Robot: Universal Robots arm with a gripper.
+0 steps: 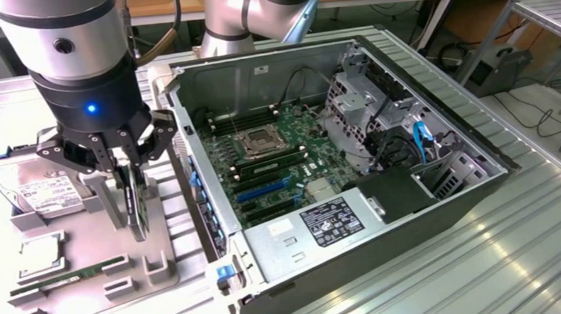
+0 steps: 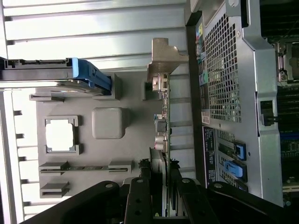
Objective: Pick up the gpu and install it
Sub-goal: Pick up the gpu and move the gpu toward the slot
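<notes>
I am clamping my gripper [image 1: 125, 171] on the thin dark gpu card [image 1: 136, 209], held on edge above the grey holder [image 1: 93, 208] beneath me, its long axis lying alongside the computer case [image 1: 286, 64].

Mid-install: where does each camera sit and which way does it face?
Exterior view: off the arm, above, looking down on the open case and tray; the arm's end effector, shut on the gpu, shows.
Wrist view: on the wrist, looking past the end effector along the gpu to the tray.
Shared: gpu, tray, case.
</notes>
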